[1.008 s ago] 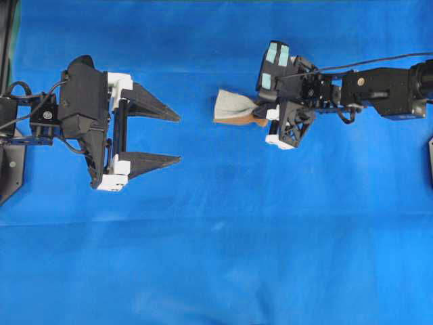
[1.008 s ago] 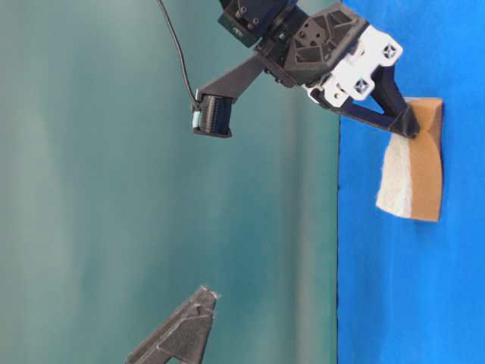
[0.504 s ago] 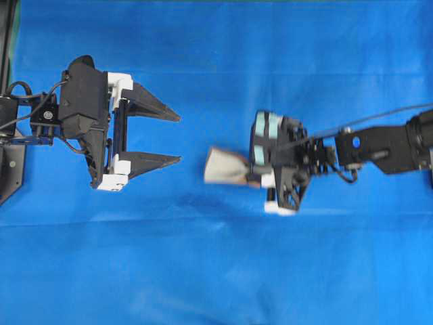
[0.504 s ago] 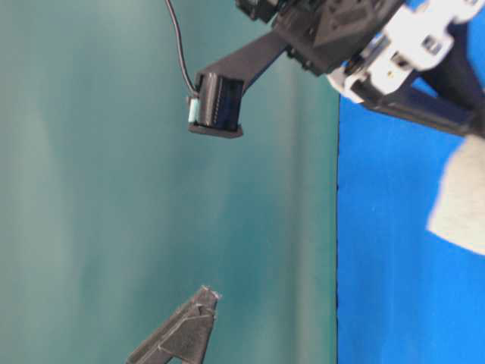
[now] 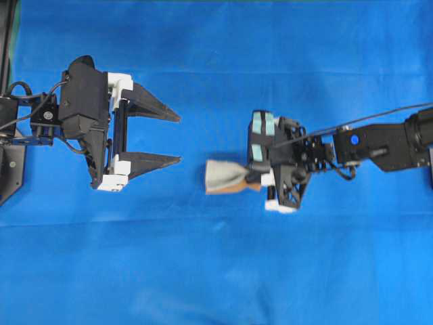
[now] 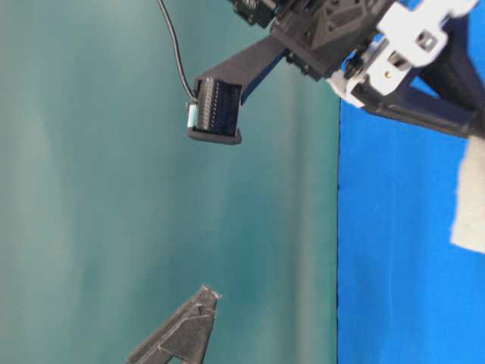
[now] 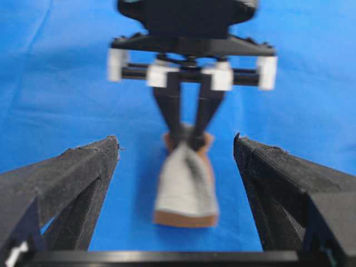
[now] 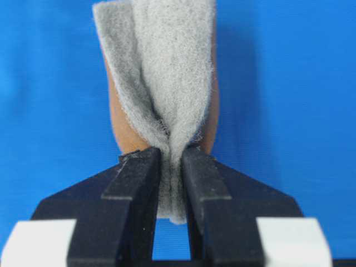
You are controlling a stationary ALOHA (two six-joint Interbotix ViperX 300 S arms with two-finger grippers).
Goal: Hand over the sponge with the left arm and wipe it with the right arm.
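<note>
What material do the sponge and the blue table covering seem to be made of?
The sponge looks like a fuzzy grey fibre scouring layer on a smooth orange-brown foam backing; loose fibres show at its edges, and it folds softly where the right gripper pinches it. The blue table covering seems a matte cloth, judging by faint creases.

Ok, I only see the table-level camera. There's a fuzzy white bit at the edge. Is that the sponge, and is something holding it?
Observer: Yes. The right pincer is shut on the sponge, pinching it into a fold.
Operator: And the black pointy thing at the bottom?
Observer: That's one finger of the left pincer. It is wide open and faces the sponge, with a gap between them.
</note>
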